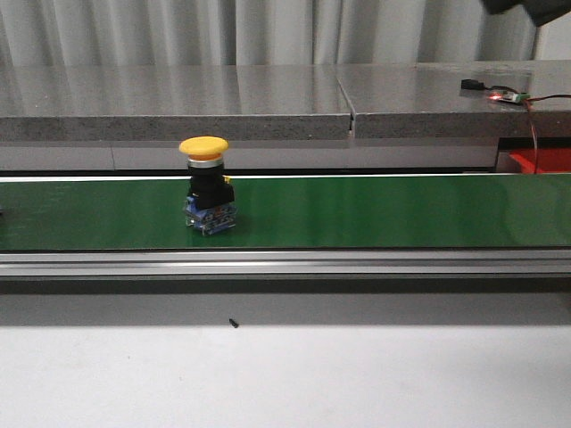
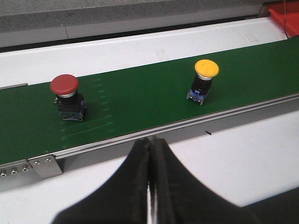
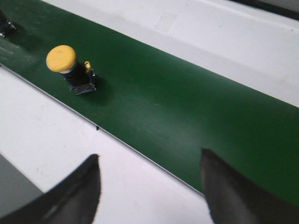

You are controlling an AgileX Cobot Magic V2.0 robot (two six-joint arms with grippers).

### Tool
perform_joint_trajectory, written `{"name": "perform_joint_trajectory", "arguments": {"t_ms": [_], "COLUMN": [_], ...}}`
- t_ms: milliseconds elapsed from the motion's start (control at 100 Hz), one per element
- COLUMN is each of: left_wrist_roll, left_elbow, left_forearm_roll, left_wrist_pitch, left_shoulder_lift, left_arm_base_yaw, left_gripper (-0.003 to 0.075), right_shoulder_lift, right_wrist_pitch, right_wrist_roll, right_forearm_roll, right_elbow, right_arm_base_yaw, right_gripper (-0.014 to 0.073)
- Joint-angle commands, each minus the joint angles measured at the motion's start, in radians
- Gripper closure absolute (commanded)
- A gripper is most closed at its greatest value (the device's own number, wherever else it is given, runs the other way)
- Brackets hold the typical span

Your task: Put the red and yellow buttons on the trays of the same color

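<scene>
A: Grey curtain behind, a stone-look ledge, and a green belt (image 1: pixel 375 212) running across the white worktop (image 1: pixel 285 374). What is the step in hand?

B: I judge it to be the first pick. The yellow button (image 1: pixel 206 185) stands upright on the belt, ahead of both tools and touched by neither. The right tool (image 3: pixel 149 186) has its jaws spread wide, the button well ahead of it and off to one side. The left tool (image 2: pixel 149 186) is pressed fully closed and holds nothing.

A: And the red button (image 2: pixel 67 97)?

B: Only the left wrist view shows it whole: upright on the belt, ahead of the left tool, well apart from the yellow one.

A: How to do it well?

B: Come down centred over the dome and close on the black body beneath it; the cap is wider than the body, so a grip there could slip. The base is small, so a sideways nudge could topple it.

A: The trays?

B: A red edge (image 1: pixel 540 162) shows at far right; I cannot tell more.
</scene>
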Motion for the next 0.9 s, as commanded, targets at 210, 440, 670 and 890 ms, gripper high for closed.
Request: {"name": "perform_joint_trajectory", "arguments": {"t_ms": [210,440,670,890], "left_wrist_roll": [-0.009,-0.009,-0.009,-0.009], "left_elbow": [-0.024,-0.024,-0.024,-0.024], "left_forearm_roll": [-0.013,-0.013,-0.013,-0.013], "left_wrist_pitch": [-0.066,-0.066,-0.066,-0.066], "left_shoulder_lift": [0.006,0.006,0.006,0.006], "left_arm_base_yaw": [-0.008,-0.008,-0.008,-0.008], "left_gripper": [0.0739,0.0739,0.0739,0.0738], "right_shoulder_lift": [0.233,0.370,0.483,0.567], "right_wrist_pitch": [0.082,0.127,0.137,0.053], "right_wrist_roll": [-0.019,-0.072,-0.099,-0.140], "right_forearm_roll": [0.017,0.017,0.018,0.018], "right_elbow": [-0.251,-0.346,-0.407,-0.417], "right_arm_base_yaw": [0.079,0.142,0.205,0.263], "right_gripper": [-0.0050,-0.0050,-0.0050,-0.0050]}}
